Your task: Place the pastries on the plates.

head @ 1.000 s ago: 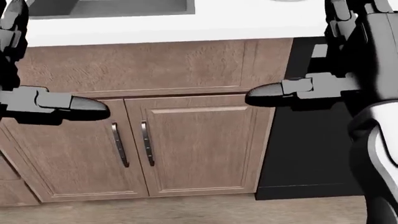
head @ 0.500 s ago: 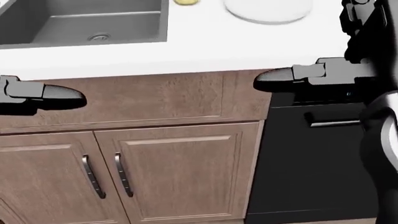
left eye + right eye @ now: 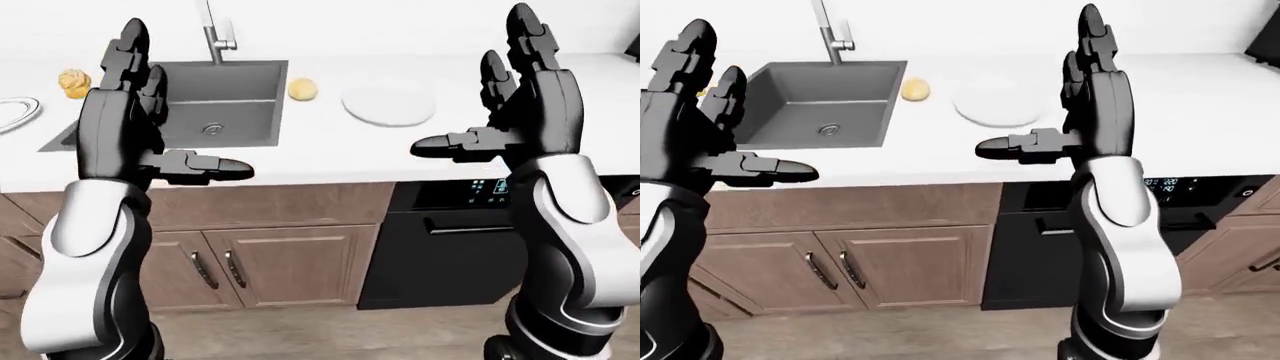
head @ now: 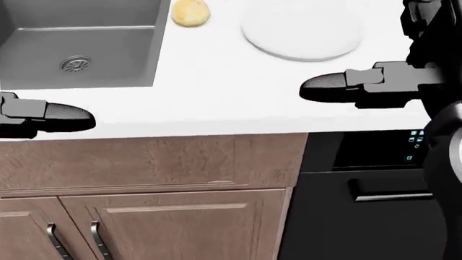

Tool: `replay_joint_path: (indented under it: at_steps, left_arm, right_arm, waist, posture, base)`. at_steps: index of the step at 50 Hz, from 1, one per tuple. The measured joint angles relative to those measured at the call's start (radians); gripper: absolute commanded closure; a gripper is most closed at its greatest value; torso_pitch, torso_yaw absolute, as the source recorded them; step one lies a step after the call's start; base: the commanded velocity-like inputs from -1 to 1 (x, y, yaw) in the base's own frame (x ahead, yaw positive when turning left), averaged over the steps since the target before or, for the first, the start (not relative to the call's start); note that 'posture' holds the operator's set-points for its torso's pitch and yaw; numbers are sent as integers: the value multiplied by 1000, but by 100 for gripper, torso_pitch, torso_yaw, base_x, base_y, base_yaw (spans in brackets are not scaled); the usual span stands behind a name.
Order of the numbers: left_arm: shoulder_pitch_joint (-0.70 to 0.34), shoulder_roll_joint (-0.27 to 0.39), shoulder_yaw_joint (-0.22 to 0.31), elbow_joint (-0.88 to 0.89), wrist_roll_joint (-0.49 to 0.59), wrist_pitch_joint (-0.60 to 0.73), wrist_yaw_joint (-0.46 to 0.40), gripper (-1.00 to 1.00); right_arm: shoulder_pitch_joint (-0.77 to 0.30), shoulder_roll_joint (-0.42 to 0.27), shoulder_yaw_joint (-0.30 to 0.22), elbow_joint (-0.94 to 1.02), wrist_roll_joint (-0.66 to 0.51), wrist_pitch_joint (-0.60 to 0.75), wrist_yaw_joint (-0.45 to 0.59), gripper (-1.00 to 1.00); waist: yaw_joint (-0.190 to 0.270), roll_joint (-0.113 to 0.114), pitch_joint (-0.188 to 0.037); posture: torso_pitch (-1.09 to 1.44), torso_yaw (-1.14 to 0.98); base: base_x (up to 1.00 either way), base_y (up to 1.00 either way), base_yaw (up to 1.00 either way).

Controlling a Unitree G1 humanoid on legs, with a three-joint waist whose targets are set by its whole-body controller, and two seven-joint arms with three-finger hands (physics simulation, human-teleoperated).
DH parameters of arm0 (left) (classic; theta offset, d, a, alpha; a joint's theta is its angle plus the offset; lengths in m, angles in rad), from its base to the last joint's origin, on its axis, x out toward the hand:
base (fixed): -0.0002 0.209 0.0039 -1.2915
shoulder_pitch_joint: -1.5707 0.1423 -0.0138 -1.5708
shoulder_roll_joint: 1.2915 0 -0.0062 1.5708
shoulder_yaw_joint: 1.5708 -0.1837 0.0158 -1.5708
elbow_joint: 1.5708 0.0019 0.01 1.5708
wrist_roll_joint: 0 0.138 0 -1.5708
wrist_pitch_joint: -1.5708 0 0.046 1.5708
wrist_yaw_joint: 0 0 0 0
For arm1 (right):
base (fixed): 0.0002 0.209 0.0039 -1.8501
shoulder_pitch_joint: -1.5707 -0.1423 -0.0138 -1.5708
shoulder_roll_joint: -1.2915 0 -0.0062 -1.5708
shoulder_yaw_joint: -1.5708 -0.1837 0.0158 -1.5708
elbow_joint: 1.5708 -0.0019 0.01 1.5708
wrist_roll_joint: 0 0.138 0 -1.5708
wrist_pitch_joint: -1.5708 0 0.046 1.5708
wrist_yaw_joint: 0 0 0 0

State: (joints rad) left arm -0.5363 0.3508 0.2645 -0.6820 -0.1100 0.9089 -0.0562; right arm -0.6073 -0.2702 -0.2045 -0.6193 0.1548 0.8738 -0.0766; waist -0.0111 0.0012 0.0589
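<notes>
1. While I stood square to the counter (image 3: 330, 161), the left-eye view gave me everything: my left hand (image 3: 140, 90) was raised, fingers spread and holding nothing, thumb jutting toward the middle. My right hand (image 3: 520, 82) mirrored it, likewise splayed and bare. One pastry (image 3: 303, 89) sat just beside the sink (image 3: 215, 101), near the white plate (image 3: 389, 106) but apart from it. A second pastry (image 3: 74, 82) lay at far left, close to another plate's rim (image 3: 15, 114).

2. Down in the head view, my thumbs showed as dark stubs over the counter's edge. The near pastry rested at the top, between sink and plate.

3. Over in the right-eye view, the same scene held, with my right hand hanging above the counter to the right of the plate, touching neither plate nor pastry.

4. My read: that round bun looked light, soft and crumbly, so I reckoned a gentle pinch across its widest sides, low down, would suit it, since squeezing hard could crush it and its curve could make it roll.
</notes>
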Motion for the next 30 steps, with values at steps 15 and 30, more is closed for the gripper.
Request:
replay_joint_path:
  at_steps: [15, 30]
  left_arm:
    - [3, 0, 5, -20, 26, -5, -13, -100]
    - [1, 21, 37, -29, 29, 9, -6, -100]
  right_arm:
    - [0, -2, 3, -8, -25, -11, 6, -100]
    - [-15, 5, 17, -12, -15, -4, 23, -100]
  waist:
    - [13, 0, 7]
    - [15, 62, -22]
  posture:
    - [0, 0]
    - [0, 0]
  base:
    - [8, -15, 0]
    - [18, -12, 0]
